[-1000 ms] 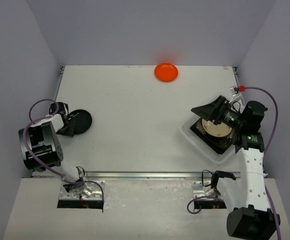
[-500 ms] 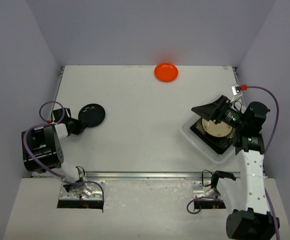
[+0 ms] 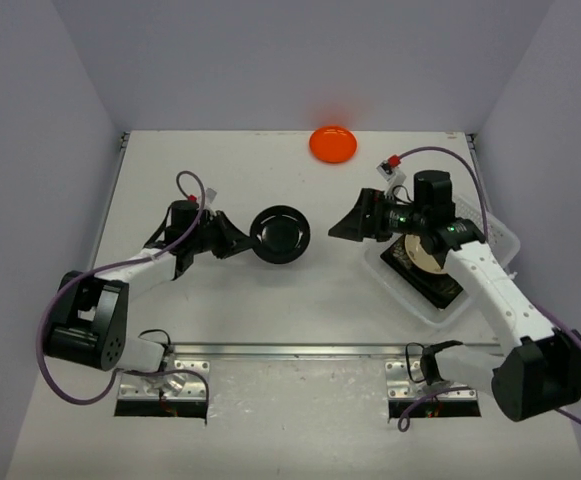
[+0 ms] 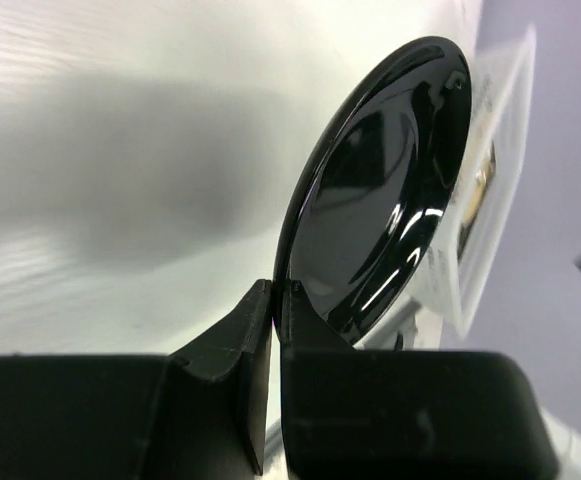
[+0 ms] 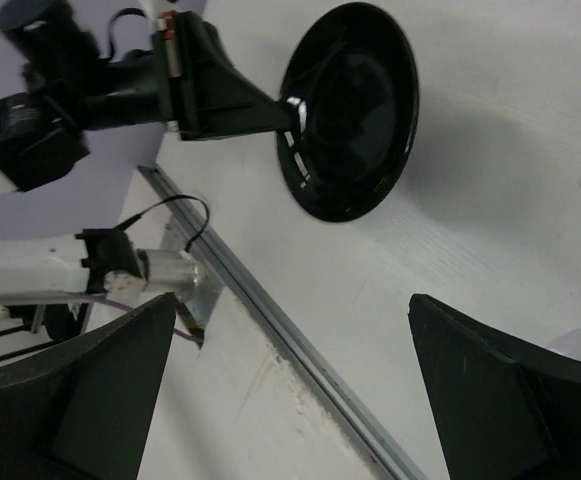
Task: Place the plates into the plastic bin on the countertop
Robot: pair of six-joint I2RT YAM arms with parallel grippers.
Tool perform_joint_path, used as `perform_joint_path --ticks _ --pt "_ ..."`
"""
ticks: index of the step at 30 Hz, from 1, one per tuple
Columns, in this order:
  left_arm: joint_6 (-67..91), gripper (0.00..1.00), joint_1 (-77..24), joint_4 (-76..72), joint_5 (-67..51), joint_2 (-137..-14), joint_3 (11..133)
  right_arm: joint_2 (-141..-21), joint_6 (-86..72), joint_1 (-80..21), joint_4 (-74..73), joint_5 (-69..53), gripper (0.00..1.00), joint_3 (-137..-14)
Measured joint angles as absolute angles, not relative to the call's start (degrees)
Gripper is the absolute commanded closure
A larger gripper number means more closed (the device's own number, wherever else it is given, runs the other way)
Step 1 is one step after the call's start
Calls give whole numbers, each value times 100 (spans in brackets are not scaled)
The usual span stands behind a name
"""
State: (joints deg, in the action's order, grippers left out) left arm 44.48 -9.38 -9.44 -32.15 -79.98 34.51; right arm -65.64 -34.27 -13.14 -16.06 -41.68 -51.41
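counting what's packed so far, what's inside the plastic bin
A cream round plate lies on a dark square plate inside the plastic bin. Any plates beneath are covered.

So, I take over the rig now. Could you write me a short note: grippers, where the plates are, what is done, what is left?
Left gripper: shut on the rim of the dark round plate, held tilted over the countertop.
Right gripper: open, empty, facing that plate, beside the plastic bin.
Done: the bin holds a stack, cream plate on top of dark square plates; the count cannot be told.
Left: the dark round plate into the bin, probably by a handover to the right gripper; then the orange plate at the far edge.
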Motion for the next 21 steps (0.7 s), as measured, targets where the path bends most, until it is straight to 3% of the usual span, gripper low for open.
perform_joint_path --ticks 4,6,8,11,12,15,17,19,21 --pt "4393 100 -1538 -987 -3568 -7781 3504 -7273 -3141 -1510 -1785 -3668 3 -5145" --pt "4390 100 -1691 -1005 -3754 -7637 3507 -7452 -3096 -1569 -1794 -3580 14 -5078" --pt "4393 100 -1718 -1056 -3882 -7532 3507 -7554 -3089 -1657 -1711 -3572 30 -4970" --pt "4415 100 -1751 -1192 -4040 -7483 3507 -7672 -3131 -1855 -1485 -3665 84 -4843" --pt "4433 99 -1756 -1229 -4074 -7483 3507 -7703 -3179 -1913 -1348 -3730 95 -4800" --pt "4425 91 -1764 -1262 -4147 -7483 3502 -7719 -3360 -1978 -1082 -3771 100 -4694" --pt "4421 80 -1772 -1296 -4209 -7483 3500 -7690 -3528 -1975 -819 -3751 100 -4574" --pt "4449 62 -1776 -1381 -4314 -7481 3502 -7569 -3742 -1962 -509 -3700 100 -4349" --pt "4425 18 -1784 -1368 -4335 -7461 3514 -7379 -3953 -1954 -303 -3600 100 -4117"
